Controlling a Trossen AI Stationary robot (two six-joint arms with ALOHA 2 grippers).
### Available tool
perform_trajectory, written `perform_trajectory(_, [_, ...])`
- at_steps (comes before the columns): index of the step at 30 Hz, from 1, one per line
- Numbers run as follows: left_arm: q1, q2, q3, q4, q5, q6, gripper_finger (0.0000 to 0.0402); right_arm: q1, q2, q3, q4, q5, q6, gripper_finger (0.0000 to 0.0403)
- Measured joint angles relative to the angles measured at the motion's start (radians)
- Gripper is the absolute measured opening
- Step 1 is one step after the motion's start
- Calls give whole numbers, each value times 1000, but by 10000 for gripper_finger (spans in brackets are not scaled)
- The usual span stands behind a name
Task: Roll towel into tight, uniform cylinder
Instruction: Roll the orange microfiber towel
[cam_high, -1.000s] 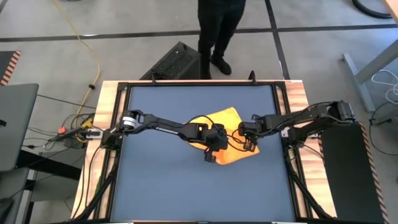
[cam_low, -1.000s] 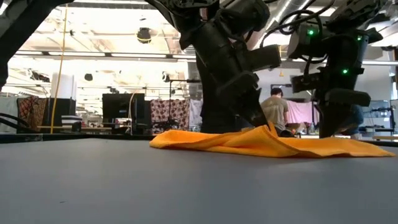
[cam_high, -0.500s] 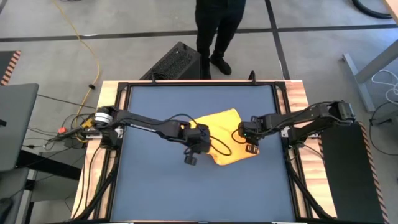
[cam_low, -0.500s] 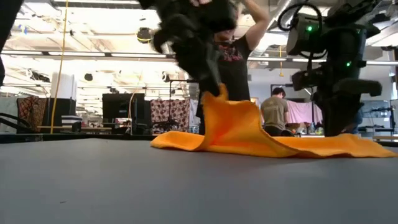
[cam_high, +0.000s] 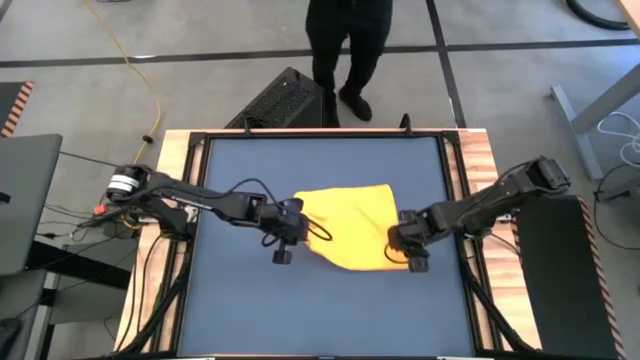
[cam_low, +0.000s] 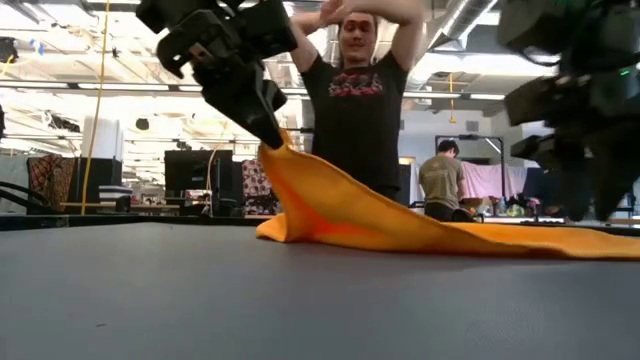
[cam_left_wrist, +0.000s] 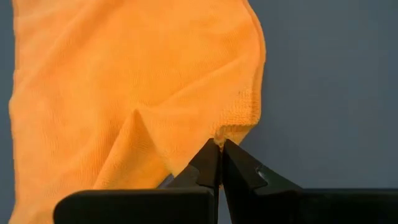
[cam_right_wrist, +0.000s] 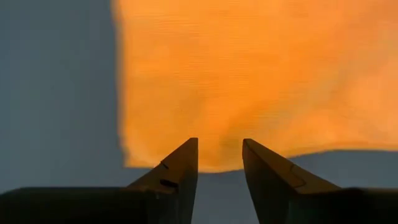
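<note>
Pinching a corner of the towel (cam_high: 348, 226) shut-tight and lifting it off the tabletop (cam_high: 240, 300), the left tool (cam_left_wrist: 217, 147) should draw it flat while the right tool (cam_right_wrist: 219, 163), fingers apart, re-grips.

Grey floor (cam_high: 520, 90), yellow cable (cam_high: 135, 65), bright ceiling strip lights (cam_low: 130, 88).

The towel (cam_high: 350, 225) lies spread near the middle of the tabletop (cam_high: 240, 310). The left tool (cam_high: 291, 222) is at the towel's left edge, pinching a corner raised above the tabletop. The right tool (cam_high: 412, 245) is at the right edge, fingers apart. A person (cam_high: 345, 50) stands behind the tabletop.
</note>
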Motion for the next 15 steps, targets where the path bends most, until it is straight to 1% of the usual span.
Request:
perform_trajectory(3, [0, -17, -24, 26, -2, -7, 0, 77, 0, 0, 0, -1, 39, 152])
perform_trajectory(10, [0, -17, -25, 54, -2, 1, 0, 223, 0, 0, 50, 6, 152, 151])
perform_trajectory(15, [0, -17, -25, 70, -2, 9, 0, 265, 0, 0, 73, 95, 175, 150])
